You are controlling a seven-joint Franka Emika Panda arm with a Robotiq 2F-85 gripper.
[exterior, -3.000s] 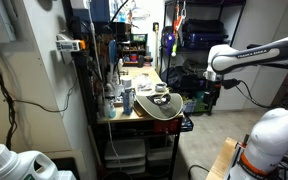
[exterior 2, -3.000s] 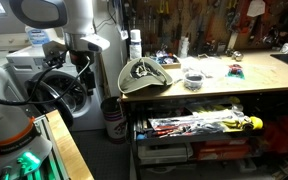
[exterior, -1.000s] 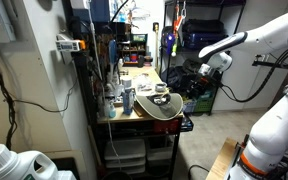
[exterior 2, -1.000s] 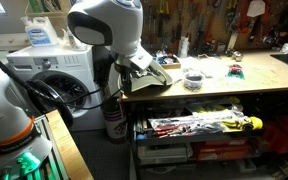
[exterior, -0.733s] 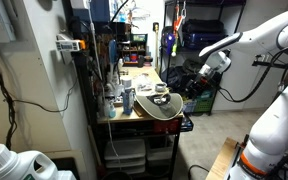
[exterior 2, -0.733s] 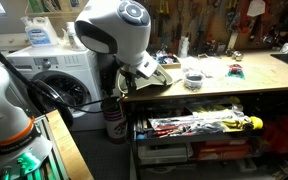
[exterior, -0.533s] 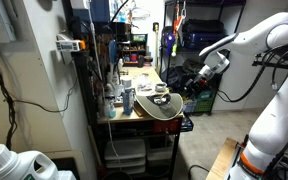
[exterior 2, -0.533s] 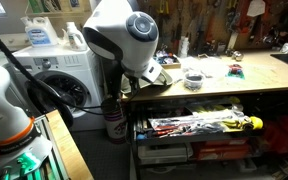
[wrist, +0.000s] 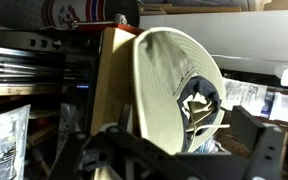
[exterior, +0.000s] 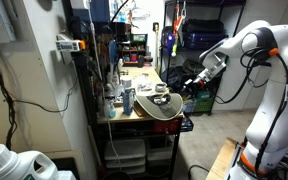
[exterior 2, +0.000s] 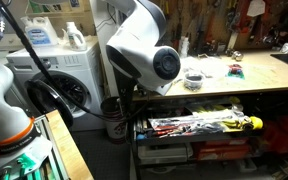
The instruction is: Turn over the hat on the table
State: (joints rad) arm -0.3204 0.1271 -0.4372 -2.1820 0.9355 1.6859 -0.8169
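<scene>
Fingers (wrist: 256,140) gaped wide, empty, near the fabric hat (wrist: 174,80) at the bench (wrist: 111,90) edge; a clumsy nudge could have tipped it off.

An exterior view stands well back and looks along the worktop (exterior: 142,76) from its end; an exterior view sits close, facing its long side, with the arm (exterior 2: 144,55) blocking the middle; the wrist view, turned sideways, looks from very near at the hat (wrist: 174,90) on that shared end.
</scene>
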